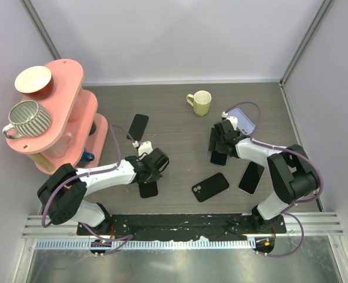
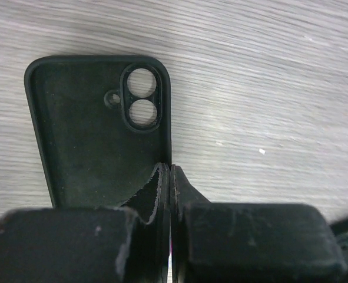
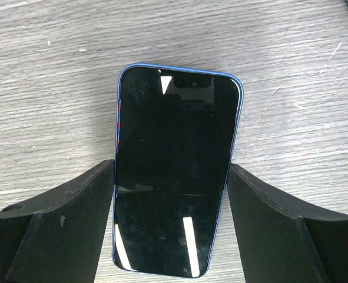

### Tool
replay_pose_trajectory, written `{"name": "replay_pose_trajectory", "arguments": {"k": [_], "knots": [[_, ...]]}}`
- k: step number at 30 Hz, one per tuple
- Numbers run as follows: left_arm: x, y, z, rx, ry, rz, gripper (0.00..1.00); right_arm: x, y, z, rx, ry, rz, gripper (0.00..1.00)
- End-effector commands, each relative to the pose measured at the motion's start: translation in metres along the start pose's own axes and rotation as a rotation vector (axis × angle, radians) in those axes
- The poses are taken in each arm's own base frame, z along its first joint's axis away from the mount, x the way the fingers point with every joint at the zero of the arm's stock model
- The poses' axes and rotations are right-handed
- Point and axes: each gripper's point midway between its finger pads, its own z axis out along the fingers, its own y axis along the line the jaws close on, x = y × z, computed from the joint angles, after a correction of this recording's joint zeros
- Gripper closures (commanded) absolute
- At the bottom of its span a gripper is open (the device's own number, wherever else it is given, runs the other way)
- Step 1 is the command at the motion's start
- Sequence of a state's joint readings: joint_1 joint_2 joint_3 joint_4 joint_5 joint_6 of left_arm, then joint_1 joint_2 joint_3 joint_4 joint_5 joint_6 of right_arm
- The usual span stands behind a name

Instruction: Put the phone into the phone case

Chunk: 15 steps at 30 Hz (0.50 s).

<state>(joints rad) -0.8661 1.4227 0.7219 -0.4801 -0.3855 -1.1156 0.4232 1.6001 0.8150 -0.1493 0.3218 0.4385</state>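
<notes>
On the wooden table, the left gripper is pinched tight on one side wall of the black phone case, which lies open side up. Well apart from it, the right gripper clasps both long edges of the blue phone, which lies flat, screen up.

A robotics lab cell: white walls around a table (arms bolted to a metal rail).
</notes>
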Motion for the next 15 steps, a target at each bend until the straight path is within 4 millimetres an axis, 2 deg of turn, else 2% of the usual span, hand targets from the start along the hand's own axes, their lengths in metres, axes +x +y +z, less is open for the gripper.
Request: {"name": "replay_pose_trajectory", "arguments": {"k": [1, 5, 7, 13, 14, 15], "knots": [[-0.017, -0.069, -0.02, 0.225, -0.058, 0.048, 1.0, -0.028, 0.001, -0.009, -0.038, -0.096, 0.06, 0.32], [-0.021, -0.089, -0.018, 0.239, -0.059, 0.067, 1.0, -0.028, -0.008, -0.008, -0.028, -0.099, 0.088, 0.32], [-0.014, -0.095, -0.011, 0.233, -0.028, 0.077, 1.0, -0.028, -0.008, -0.009, -0.032, -0.099, 0.089, 0.32], [-0.002, -0.124, -0.006, 0.291, 0.04, 0.098, 1.0, -0.027, -0.01, -0.008, -0.032, -0.093, 0.088, 0.33], [-0.001, -0.124, -0.006, 0.291, 0.045, 0.116, 0.99, -0.028, -0.01, -0.008, -0.032, -0.094, 0.089, 0.34], [-0.003, -0.124, -0.008, 0.289, 0.042, 0.121, 0.93, -0.027, -0.01, -0.008, -0.031, -0.092, 0.087, 0.36]]}}
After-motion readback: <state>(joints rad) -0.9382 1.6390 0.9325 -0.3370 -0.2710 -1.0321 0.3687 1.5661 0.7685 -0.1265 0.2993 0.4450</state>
